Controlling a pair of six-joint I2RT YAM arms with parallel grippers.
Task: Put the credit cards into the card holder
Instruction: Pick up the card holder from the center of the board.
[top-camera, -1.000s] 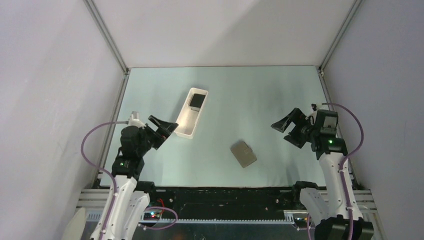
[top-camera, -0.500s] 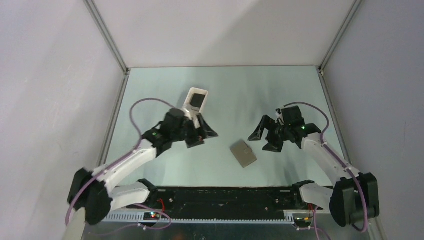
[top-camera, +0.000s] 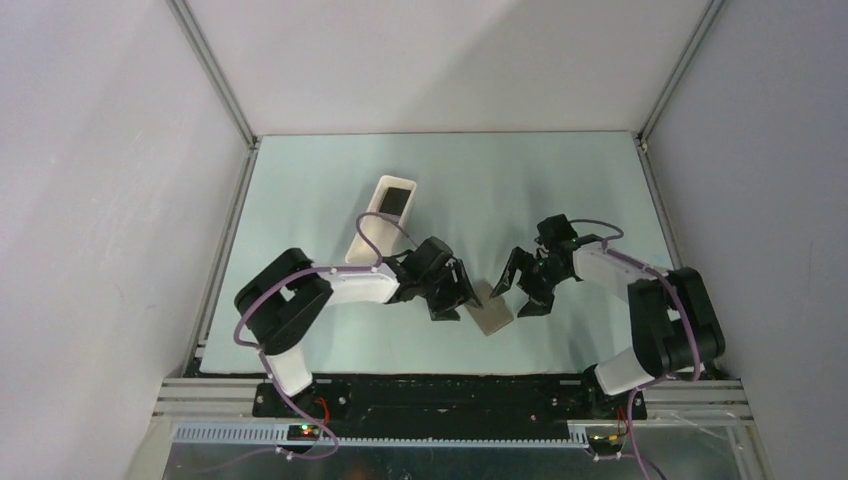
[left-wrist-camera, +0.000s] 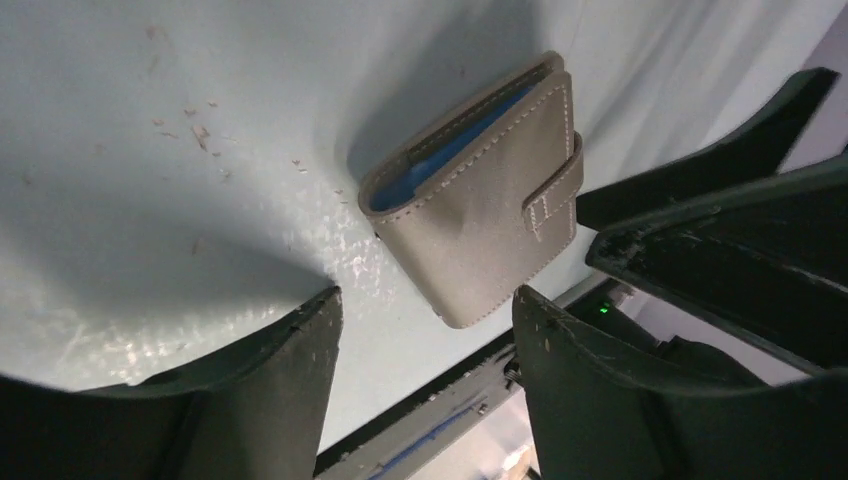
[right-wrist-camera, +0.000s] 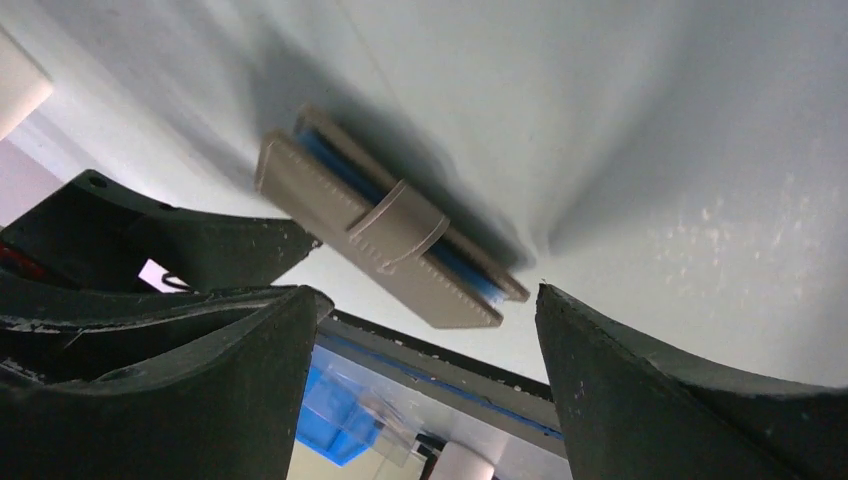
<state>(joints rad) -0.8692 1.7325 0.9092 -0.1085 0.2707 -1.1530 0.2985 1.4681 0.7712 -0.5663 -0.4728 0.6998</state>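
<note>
Where the card holder (top-camera: 495, 318) is lying: on the pale green table (top-camera: 560, 190), near its front edge and about midway across; it is sitting flat and folded shut, turned at an angle to the table's edges.
Card holder detail: the closing tab (left-wrist-camera: 555, 195) is wrapping over one edge; light blue inner pockets (left-wrist-camera: 450, 160) are showing along the open side.
Left gripper (top-camera: 460, 305): it is hovering low just left of the card holder; its fingers (left-wrist-camera: 270, 400) are standing wide apart and holding nothing; in the left wrist view one corner of the card holder is pointing into the gap between the tips, with no finger touching it.
Right gripper (top-camera: 515, 297): it is hovering low just right of the card holder, facing the left gripper across it; its fingers (right-wrist-camera: 680, 390) are spread wide and gripping nothing; whether either tip is touching the table cannot be told.
Credit cards (top-camera: 396, 200): a dark rectangle is lying at the far end of the long white tray (top-camera: 362, 240); how many cards are stacked there cannot be told.
White tray: it is sitting left of centre, well apart from the card holder; the left arm is crossing over its near end.
</note>
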